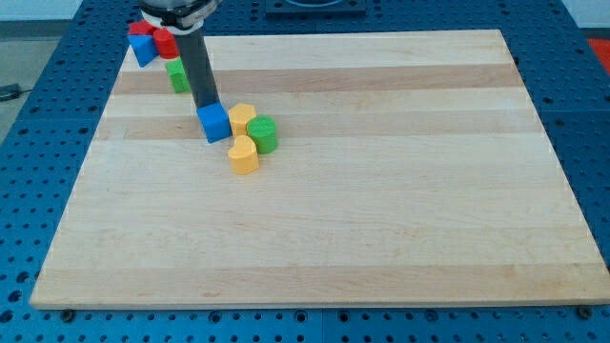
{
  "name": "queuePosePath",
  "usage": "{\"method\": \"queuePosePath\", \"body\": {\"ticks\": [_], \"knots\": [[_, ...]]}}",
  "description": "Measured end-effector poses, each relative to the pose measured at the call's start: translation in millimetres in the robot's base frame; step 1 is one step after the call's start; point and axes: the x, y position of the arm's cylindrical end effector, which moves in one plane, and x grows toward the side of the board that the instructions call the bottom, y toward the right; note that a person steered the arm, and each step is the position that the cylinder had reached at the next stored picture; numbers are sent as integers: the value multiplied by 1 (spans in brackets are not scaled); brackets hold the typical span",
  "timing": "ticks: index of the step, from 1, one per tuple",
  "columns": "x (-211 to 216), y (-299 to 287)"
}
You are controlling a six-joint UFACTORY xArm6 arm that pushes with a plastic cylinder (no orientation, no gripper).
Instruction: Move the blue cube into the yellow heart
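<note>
my tip point(207, 103) sat on blue cube's point(214, 123) far side | no claw on this rig | heart point(244, 154) just below-right of cube | off-centre shove could've knocked green cylinder point(262, 134)

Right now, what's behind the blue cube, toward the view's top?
My tip stands right behind the blue cube, at its top-left edge. Farther up the rod's left is a green block. The cube's rear face and any contact point are hidden.
</note>
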Motion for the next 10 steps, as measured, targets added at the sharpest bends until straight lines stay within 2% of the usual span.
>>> {"method": "queuePosePath", "body": {"ticks": [6, 9, 10], "knots": [[59, 12], [51, -3], [23, 13]]}}
